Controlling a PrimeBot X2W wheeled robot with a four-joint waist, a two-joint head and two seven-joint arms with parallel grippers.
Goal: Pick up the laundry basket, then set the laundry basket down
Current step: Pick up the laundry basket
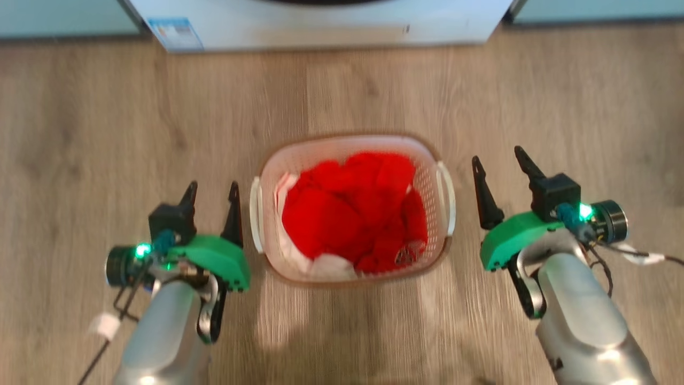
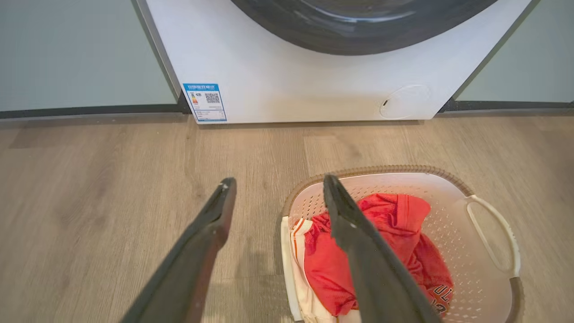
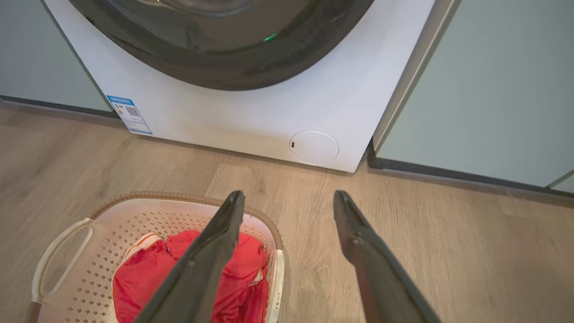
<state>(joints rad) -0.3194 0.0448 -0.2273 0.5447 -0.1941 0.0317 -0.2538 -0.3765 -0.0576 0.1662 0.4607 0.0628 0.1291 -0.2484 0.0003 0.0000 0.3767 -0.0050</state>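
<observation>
Black jaws stand wide apart on both arms, holding nothing. The left gripper (image 1: pixel 212 186) hangs just beside the laundry basket (image 1: pixel 320 155). Its inner finger (image 1: pixel 233 214) is close to the white left handle (image 1: pixel 256 214), though as far as I can see it is not touching. The right gripper (image 1: pixel 497 155) sits a little farther off from the right handle (image 1: pixel 448 195), with a strip of bare floor (image 1: pixel 107 133) between them. All 4 fingers point away from the robot toward the washer (image 1: pixel 320 27), so they run alongside the basket rather than at it. The basket itself rests on the wooden floor between the 2 arms, in front of the washer and apart from it. Red clothes (image 1: pixel 352 208) are heaped inside over something white. The line through its 2 handles runs straight across from arm to arm, and from this angle I can tell that it is its longer axis. I'd judge the coming move is inward: each gripper has to travel sideways to its own handle, and the left has less ground to cover.
</observation>
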